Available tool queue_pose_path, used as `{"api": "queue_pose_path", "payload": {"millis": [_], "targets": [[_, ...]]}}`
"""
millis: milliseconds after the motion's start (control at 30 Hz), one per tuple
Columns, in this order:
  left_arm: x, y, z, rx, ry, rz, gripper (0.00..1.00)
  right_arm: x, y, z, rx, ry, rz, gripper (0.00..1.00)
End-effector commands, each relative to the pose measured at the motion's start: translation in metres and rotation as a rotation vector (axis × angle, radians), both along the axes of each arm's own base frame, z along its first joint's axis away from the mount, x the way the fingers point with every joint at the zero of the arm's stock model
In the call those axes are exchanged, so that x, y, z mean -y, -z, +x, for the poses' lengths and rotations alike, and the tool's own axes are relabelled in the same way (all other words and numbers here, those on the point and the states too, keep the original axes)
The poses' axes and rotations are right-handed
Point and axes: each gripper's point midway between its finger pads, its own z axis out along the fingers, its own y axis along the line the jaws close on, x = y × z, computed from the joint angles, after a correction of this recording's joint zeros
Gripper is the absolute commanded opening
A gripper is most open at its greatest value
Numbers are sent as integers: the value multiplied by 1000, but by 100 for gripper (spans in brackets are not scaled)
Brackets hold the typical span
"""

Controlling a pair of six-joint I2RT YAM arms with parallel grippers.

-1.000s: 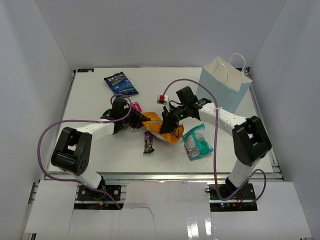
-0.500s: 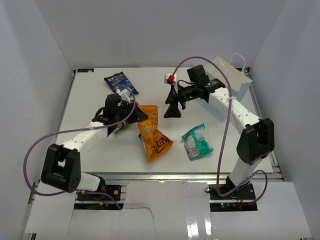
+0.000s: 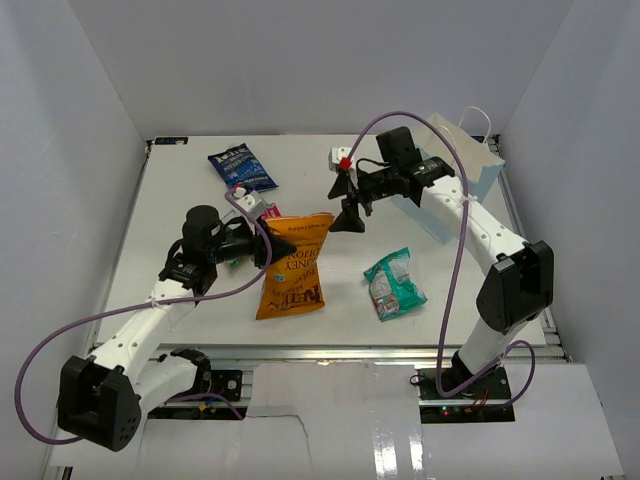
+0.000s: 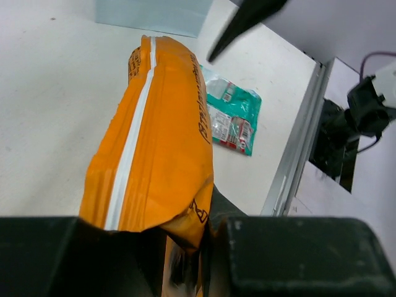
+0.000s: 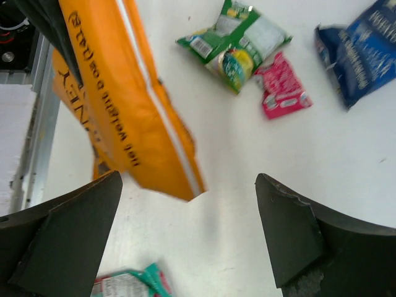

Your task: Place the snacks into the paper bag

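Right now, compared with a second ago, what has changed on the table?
The right jaws let go of the orange bag, opened wide and swung up and back toward the paper bag. The left jaws kept their grip and pulled the orange bag toward the near left, lifting it off the table. The blue bag, teal packet and paper bag stayed put.
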Motion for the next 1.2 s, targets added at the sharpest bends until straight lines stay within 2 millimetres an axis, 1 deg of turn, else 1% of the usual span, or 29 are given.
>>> {"api": "queue_pose_path", "payload": {"millis": [0, 33, 100, 133, 167, 200, 233, 267, 300, 367, 400, 467, 567, 633, 667, 733, 800, 833, 900, 933, 1000, 1033, 1067, 1100, 1133, 1167], "targets": [[7, -16, -30, 144, 167, -14, 23, 2, -59, 2, 277, -107, 91, 94], [6, -17, -32, 154, 172, -14, 23, 4, -55, -20, 215, -178, 103, 94], [6, -20, -36, 173, 190, -17, 24, 0, -48, -38, 234, -276, 121, 94], [6, -22, -37, 179, 191, -19, 24, 1, -41, -50, 194, -302, 106, 94], [7, -23, -37, 179, 194, -20, 24, -1, -40, -56, 191, -327, 105, 94], [7, -22, -37, 176, 197, -20, 24, -7, -36, -66, 185, -366, 103, 94], [8, -25, -36, 180, 198, -22, 24, -8, -34, -73, 158, -381, 91, 94], [8, -25, -36, 178, 206, -24, 24, -12, -33, -77, 156, -394, 84, 95], [9, -26, -37, 176, 218, -27, 24, -18, -27, -84, 152, -411, 61, 95], [10, -29, -36, 180, 225, -31, 24, -25, -23, -83, 167, -404, 42, 95], [11, -30, -38, 180, 238, -34, 24, -27, -19, -80, 177, -388, 20, 95], [12, -34, -39, 190, 249, -39, 24, -31, -19, -72, 175, -350, 13, 96], [12, -38, -43, 203, 263, -46, 24, -33, -12, -66, 175, -330, -18, 97], [12, -41, -44, 207, 267, -53, 24, -34, -7, -66, 172, -330, -39, 100], [12, -42, -44, 211, 266, -58, 24, -35, -1, -69, 156, -336, -53, 100], [13, -44, -44, 214, 261, -66, 24, -36, 4, -74, 137, -345, -64, 89], [13, -46, -43, 218, 259, -75, 24, -38, 9, -81, 109, -360, -74, 82], [13, -45, -43, 214, 259, -75, 24, -37, 10, -84, 96, -363, -78, 75], [14, -44, -41, 208, 256, -74, 24, -37, 10, -88, 82, -371, -74, 68], [14, -44, -41, 206, 254, -74, 24, -36, 11, -90, 69, -375, -77, 60], [14, -44, -38, 200, 244, -74, 25, -35, 10, -93, 64, -386, -71, 52], [14, -44, -38, 198, 240, -75, 26, -33, 10, -95, 51, -391, -75, 45], [13, -44, -34, 194, 220, -73, 28, -32, 7, -97, 50, -393, -73, 42], [13, -45, -33, 180, 204, -78, 31, -31, 5, -98, 49, -399, -73, 38], [13, -48, -31, 180, 194, -81, 37, -30, 4, -99, 47, -399, -75, 29], [12, -49, -30, 173, 182, -85, 39, -27, 1, -103, 47, -401, -78, 25]]}}
